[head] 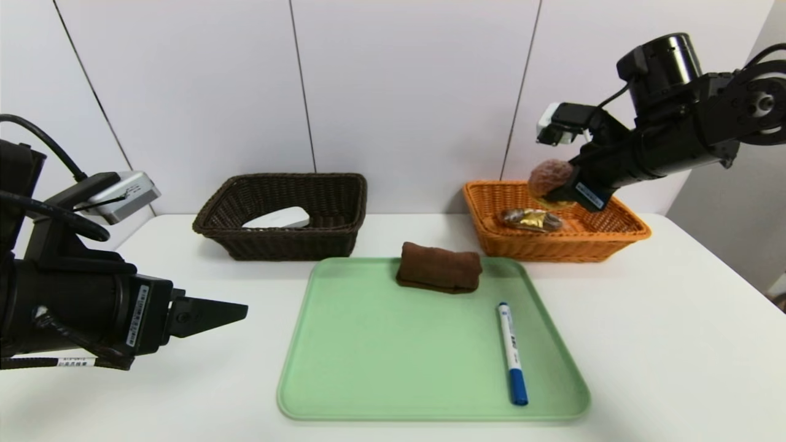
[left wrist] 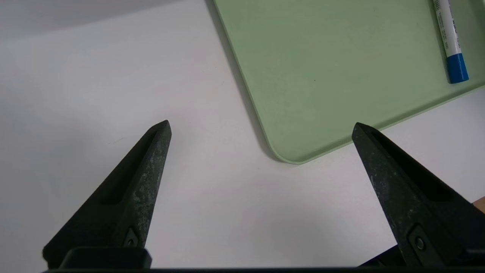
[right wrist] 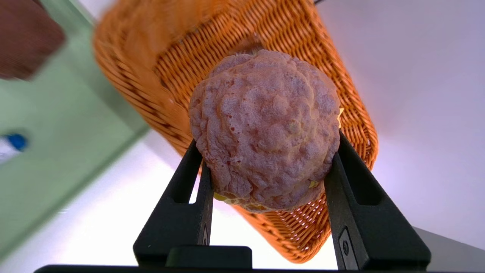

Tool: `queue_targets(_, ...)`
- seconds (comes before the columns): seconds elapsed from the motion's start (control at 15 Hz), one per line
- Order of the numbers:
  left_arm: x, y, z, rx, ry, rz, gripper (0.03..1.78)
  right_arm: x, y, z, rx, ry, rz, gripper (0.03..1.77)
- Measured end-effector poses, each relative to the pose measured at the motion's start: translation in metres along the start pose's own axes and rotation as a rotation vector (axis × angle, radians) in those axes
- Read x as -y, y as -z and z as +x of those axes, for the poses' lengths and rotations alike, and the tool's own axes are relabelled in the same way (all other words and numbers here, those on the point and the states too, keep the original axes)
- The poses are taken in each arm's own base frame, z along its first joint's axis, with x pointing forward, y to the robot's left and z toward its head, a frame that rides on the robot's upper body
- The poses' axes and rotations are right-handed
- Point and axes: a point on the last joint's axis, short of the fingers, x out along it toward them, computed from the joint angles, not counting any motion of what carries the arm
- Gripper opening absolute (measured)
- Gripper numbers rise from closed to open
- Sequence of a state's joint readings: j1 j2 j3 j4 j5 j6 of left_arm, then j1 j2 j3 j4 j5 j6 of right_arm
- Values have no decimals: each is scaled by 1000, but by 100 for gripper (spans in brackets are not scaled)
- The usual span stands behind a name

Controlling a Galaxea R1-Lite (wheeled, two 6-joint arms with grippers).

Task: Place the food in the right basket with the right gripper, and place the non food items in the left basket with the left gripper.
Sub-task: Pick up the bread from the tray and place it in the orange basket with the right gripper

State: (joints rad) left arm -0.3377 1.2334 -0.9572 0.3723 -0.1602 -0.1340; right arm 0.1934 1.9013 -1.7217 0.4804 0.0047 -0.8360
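Relative to the green tray, the dark brown basket lies beyond and left, the orange basket beyond and right. Above the latter, the right end effector grips the cream puff; the left end effector, spread and empty, is left of the tray. Current step: food placement; next, lower and release.
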Motion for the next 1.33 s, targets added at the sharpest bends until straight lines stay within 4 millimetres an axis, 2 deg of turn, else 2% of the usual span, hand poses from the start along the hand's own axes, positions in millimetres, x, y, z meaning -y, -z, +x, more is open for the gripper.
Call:
queue_targets(0.4,-1,1,2,-8,-5,-3,169,21,25,68,-79,0,11,83)
queue_targets(0.73,-2,3,3,-15,-8,-6,169,24,38,103,-121,-18,29,84)
queue_targets(0.87,-2,3,3,-15,-8,-6,169,23,42,108,-131,-27,32,105)
queue_targets(1.07,-1,3,3,-14,-8,-6,169,23,41,106,-135,-40,45,127)
queue_targets(1.33,-1,3,2,-11,-7,-7,169,24,36,84,-106,-97,71,144)
